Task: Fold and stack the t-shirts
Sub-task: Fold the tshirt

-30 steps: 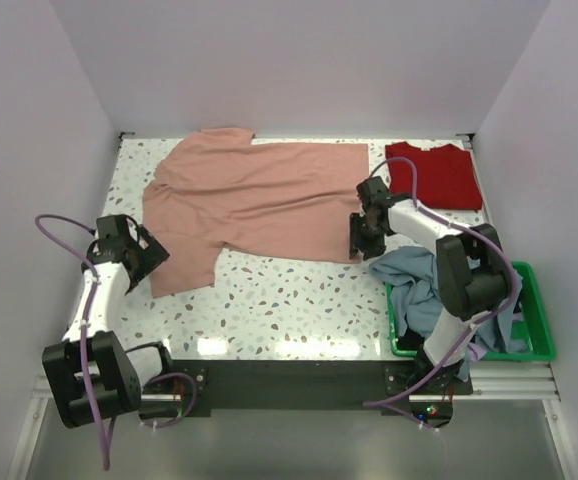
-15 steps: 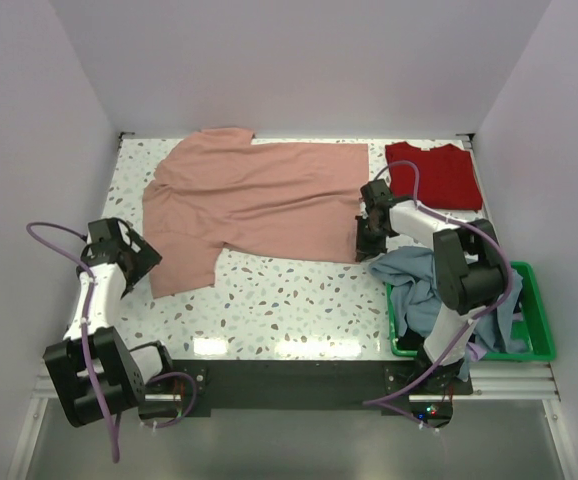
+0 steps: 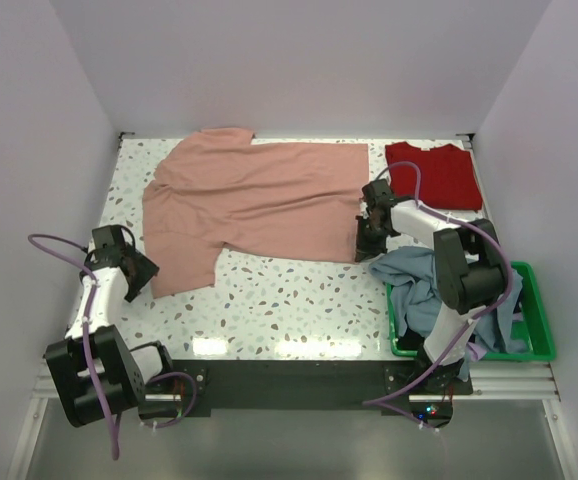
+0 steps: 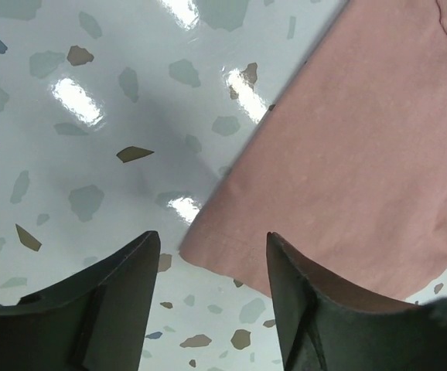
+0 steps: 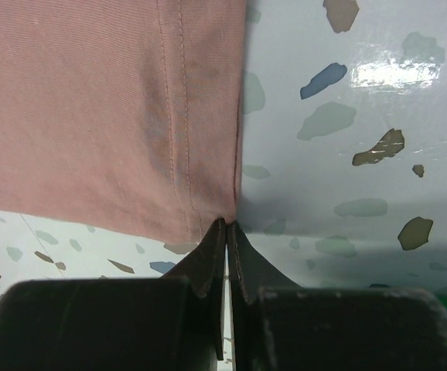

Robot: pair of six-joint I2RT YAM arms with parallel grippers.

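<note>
A salmon-pink t-shirt [image 3: 259, 200] lies spread flat across the back of the table. My left gripper [image 3: 135, 272] is open just left of the shirt's near-left corner. In the left wrist view that corner [image 4: 208, 243] lies between the spread fingers of the gripper [image 4: 212, 241]. My right gripper [image 3: 365, 244] is shut on the shirt's near-right hem corner. In the right wrist view the gripper [image 5: 227, 226] pinches the stitched hem [image 5: 200, 193]. A folded deep red t-shirt [image 3: 434, 175] lies at the back right. A light blue-grey t-shirt [image 3: 414, 272] hangs out of the basket.
A green plastic basket [image 3: 541, 335] stands at the near right with crumpled clothes in it, under the right arm. White walls close the table on the left, back and right. Purple cables loop off both arms.
My left gripper has moved toward the near edge, down along the shirt's left side to its near-left corner. The right gripper has shifted slightly and stays at the hem corner.
</note>
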